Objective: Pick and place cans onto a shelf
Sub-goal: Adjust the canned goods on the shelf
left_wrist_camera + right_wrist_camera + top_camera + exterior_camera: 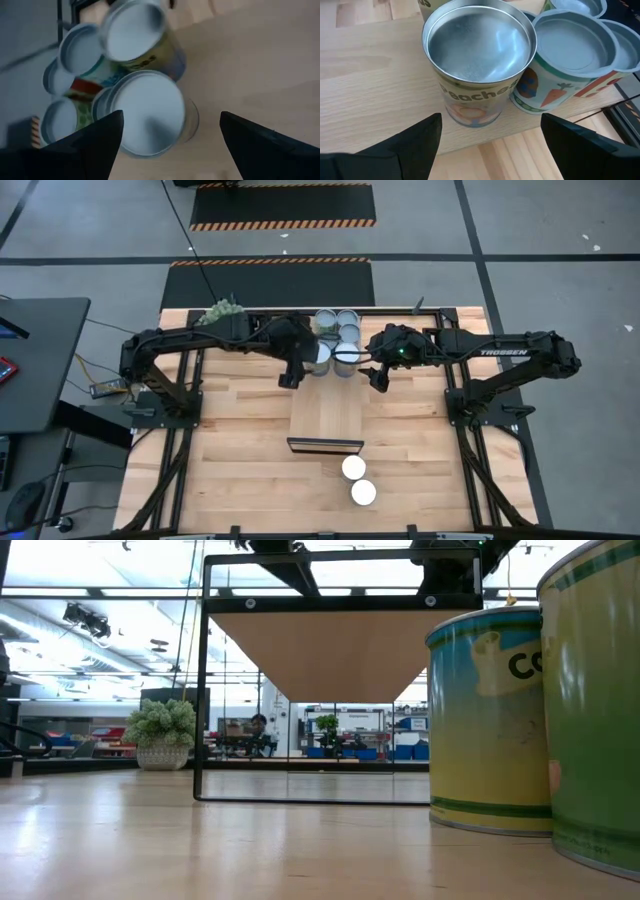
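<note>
The shelf (325, 415) is a light-wood plank on a black frame, running from the table's middle to its far edge. Several cans (340, 335) stand in a cluster on its far end. Two white-topped cans (354, 468) (363, 492) stand on the tabletop near the shelf's dark front edge; the low view shows them close up (490, 720). My left gripper (292, 375) hovers open above and just left of the cluster, the nearest pale-topped can (147, 112) ahead of its fingers. My right gripper (380, 377) hovers open just right of it, facing a peaches can (477, 55).
A green spiky plant ball (222, 310) sits at the table's far left corner. A carrot-labelled can (570, 55) stands right against the peaches can. The shelf's black frame (200, 690) rises from the tabletop. A grey desk (40, 360) stands beyond the table's left edge.
</note>
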Available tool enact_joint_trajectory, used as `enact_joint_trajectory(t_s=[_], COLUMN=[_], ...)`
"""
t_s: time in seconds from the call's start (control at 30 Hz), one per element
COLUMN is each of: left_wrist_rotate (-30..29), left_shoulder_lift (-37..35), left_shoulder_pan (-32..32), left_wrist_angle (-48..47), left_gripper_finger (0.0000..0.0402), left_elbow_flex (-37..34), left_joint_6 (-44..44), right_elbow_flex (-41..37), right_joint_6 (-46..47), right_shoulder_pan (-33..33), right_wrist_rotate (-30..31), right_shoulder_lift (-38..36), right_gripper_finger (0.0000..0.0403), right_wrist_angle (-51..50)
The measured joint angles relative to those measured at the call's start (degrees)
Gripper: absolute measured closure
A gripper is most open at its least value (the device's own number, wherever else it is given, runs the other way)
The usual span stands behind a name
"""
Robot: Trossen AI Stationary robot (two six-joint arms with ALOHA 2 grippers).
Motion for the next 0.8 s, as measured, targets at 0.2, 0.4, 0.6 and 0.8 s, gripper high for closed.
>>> enact_joint_trajectory(t_s=[0.2, 0.4, 0.6, 0.8], left_wrist_rotate=[-2.54, -0.78, 1.96, 3.78], left_shoulder_lift=[0.93, 1.56, 1.14, 1.11], left_shoulder_pan=[0.32, 1.30, 2.53, 3.01], left_wrist_angle=[-0.18, 0.39, -1.43, -3.87], left_gripper_finger=[0.0065, 0.0065, 0.0065, 0.0065], left_elbow_flex=[-0.01, 0.04, 0.04, 0.10], left_joint_6=[8.54, -2.40, -7.95, -9.28], right_elbow_flex=[-0.01, -0.01, -0.03, -0.03], right_joint_6=[0.21, 0.86, 0.86, 0.86], right_shoulder_pan=[0.00, 0.00, 0.00, 0.00], right_wrist_rotate=[0.00, 0.00, 0.00, -0.04], right_shoulder_lift=[0.00, 0.00, 0.00, 0.00], right_gripper_finger=[0.0055, 0.0055, 0.0055, 0.0055], right_wrist_angle=[0.08, 0.65, 0.99, 1.01])
